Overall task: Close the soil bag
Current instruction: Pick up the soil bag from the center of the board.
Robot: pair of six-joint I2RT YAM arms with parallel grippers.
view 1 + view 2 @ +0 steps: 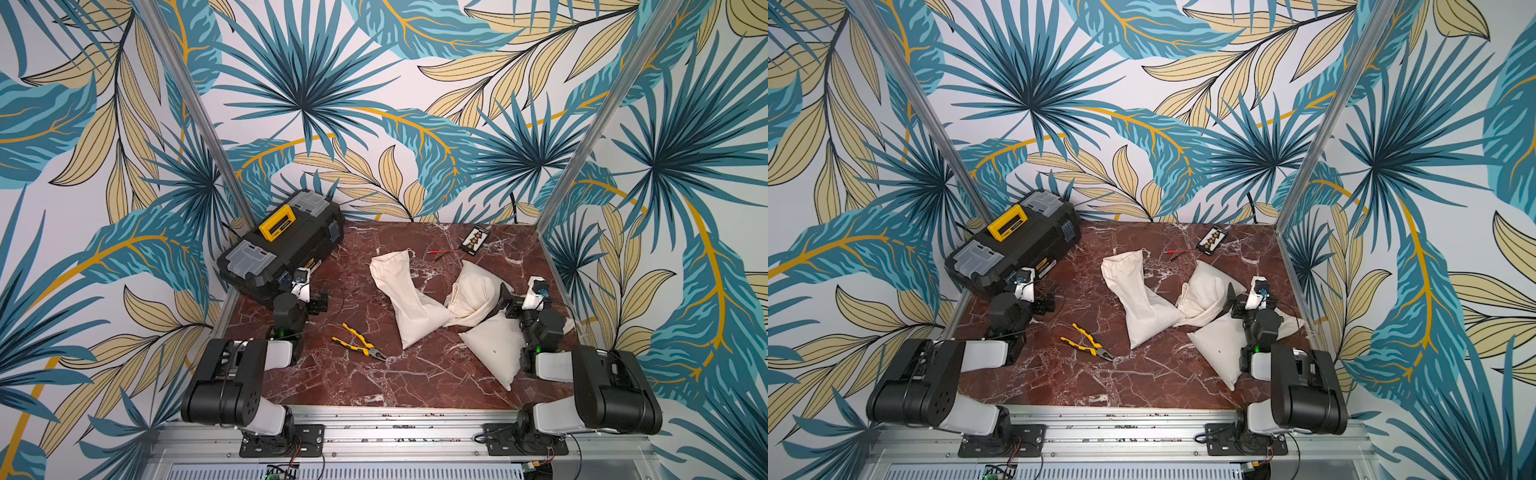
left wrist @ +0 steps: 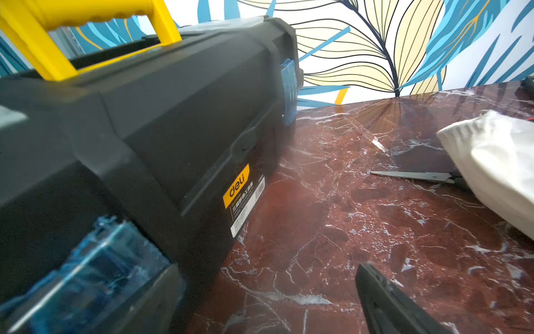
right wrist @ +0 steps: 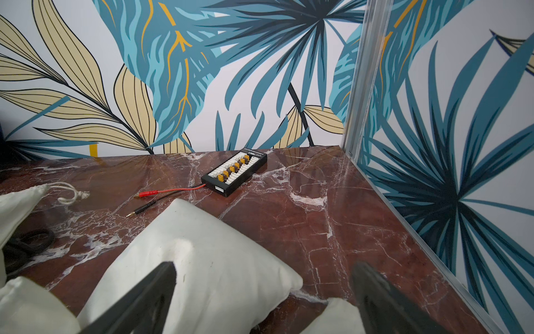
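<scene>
**Setting:** robot laboratory test cell, dressed as a workshop bench.

**Enclosure:** aluminium frame posts and printed palm-leaf wall panels around a marble-patterned tabletop.

**Mounting:** slotted aluminium rail along the front edge, with two arm bases bolted to it.

**Workshop items:**
- Black-and-yellow toolbox, just beside the left gripper.
- Yellow-handled pliers, near the left gripper, on the side towards the right gripper.
- Black connector board with red and black leads, well beyond the right gripper, near the rear panel.
</scene>
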